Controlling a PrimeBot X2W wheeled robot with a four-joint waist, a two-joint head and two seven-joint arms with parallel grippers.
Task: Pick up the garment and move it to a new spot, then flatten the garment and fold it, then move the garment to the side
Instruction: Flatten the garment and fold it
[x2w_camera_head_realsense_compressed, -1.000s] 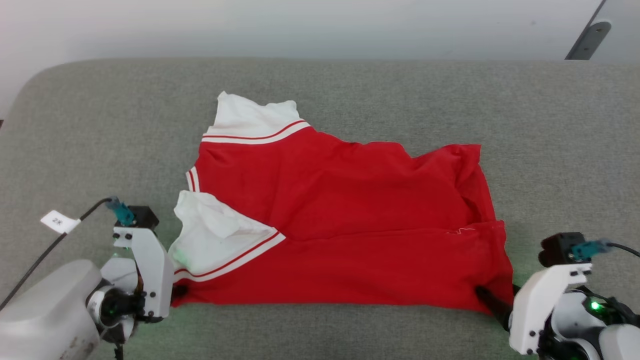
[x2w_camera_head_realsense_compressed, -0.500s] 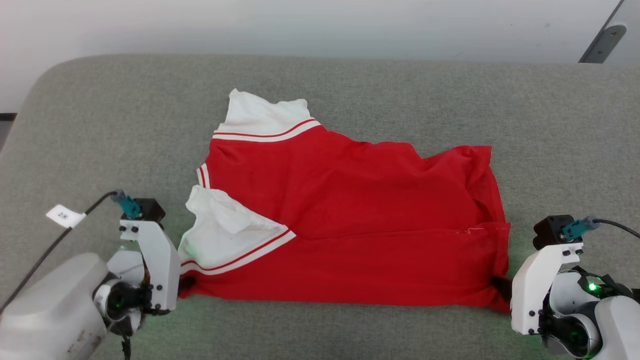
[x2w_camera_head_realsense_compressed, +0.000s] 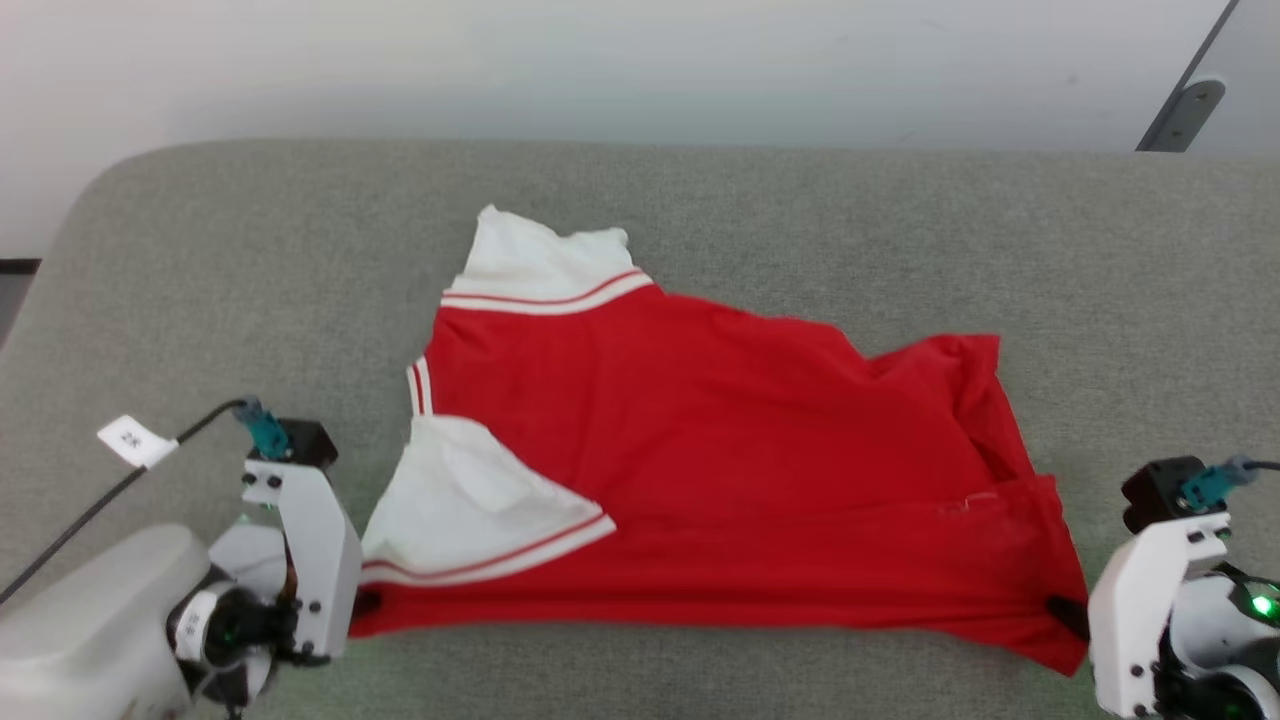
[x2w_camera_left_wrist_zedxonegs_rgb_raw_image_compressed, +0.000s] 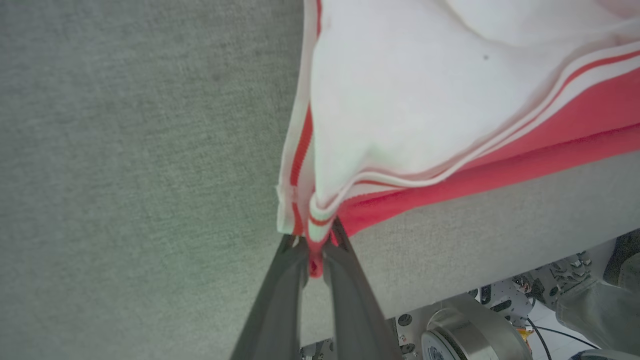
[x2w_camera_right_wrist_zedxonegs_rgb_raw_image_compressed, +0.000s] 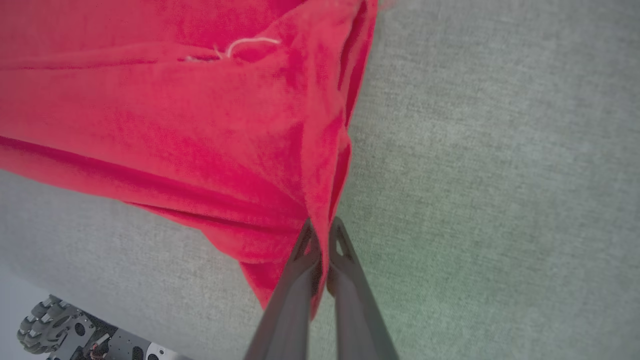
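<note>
The garment (x2w_camera_head_realsense_compressed: 720, 450) lies spread on the grey surface (x2w_camera_head_realsense_compressed: 200, 280), plain red side up, its near hem pinched at both ends. The left claw (x2w_camera_left_wrist_zedxonegs_rgb_raw_image_compressed: 314, 247) is clamped on the corner below the white sleeve, and the right claw (x2w_camera_right_wrist_zedxonegs_rgb_raw_image_compressed: 322, 232), gaping at the hem a second ago, has just snapped tight on the right-hand corner. With both corners caught, I'd say it's ready to be lifted; the hem looks tauter than before, though the camera shifted too.

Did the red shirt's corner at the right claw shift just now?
Yes. The garment corner pinched by the right gripper slid rightward over the grey cushion.
</note>
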